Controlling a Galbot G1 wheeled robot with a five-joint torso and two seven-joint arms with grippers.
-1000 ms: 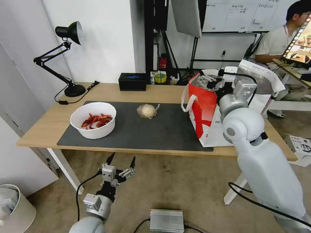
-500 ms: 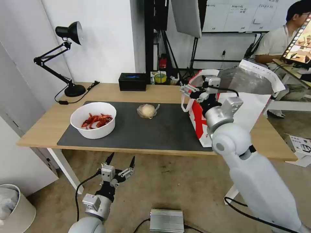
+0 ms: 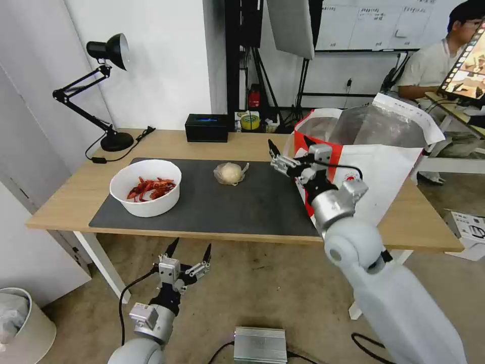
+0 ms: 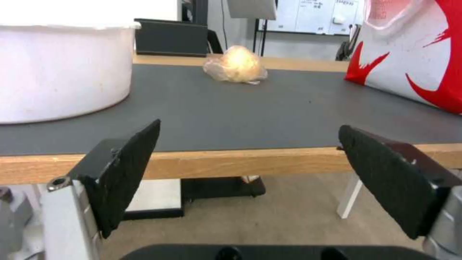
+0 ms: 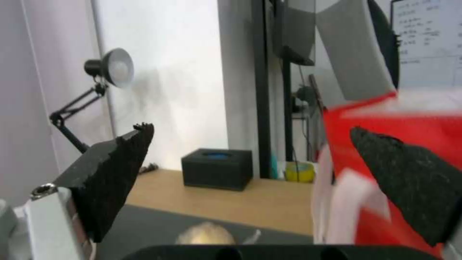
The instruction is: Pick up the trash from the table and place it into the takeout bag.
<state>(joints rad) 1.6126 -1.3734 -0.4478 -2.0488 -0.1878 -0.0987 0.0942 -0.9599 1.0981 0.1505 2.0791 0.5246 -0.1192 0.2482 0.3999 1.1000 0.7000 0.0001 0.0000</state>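
Right tool (image 3: 288, 154) hangs just right of centre in the head view, over the right end of the dark grey mat (image 3: 212, 202), fingers spread and empty, tips pointing toward the frame's left; in its wrist view the two black pads (image 5: 115, 180) stand wide apart with nothing between. Directly behind it, toward the right edge, the takeout bag (image 3: 384, 177) stands upright on the tabletop (image 3: 252, 144), mouth open upward, foil lining showing, long side running away toward the upper right; a white loop handle hangs on its near left face. Left of the tool, mid-mat, lies the clear bag with beige lump (image 3: 230, 173), a rounded bundle with its twisted tail pointing right, toward the takeout bag. Farther left, at the mat's left end, the white bowl (image 3: 145, 187) sits upright with red crayfish shells (image 3: 151, 187) piled inside. Black box (image 3: 206, 127) at the tabletop's back edge, upper centre; desk lamp (image 3: 101, 91) in the upper left. Left tool (image 3: 188, 252) sits low in the lower left, below the tabletop's front edge, fingers open and empty, pointing up.
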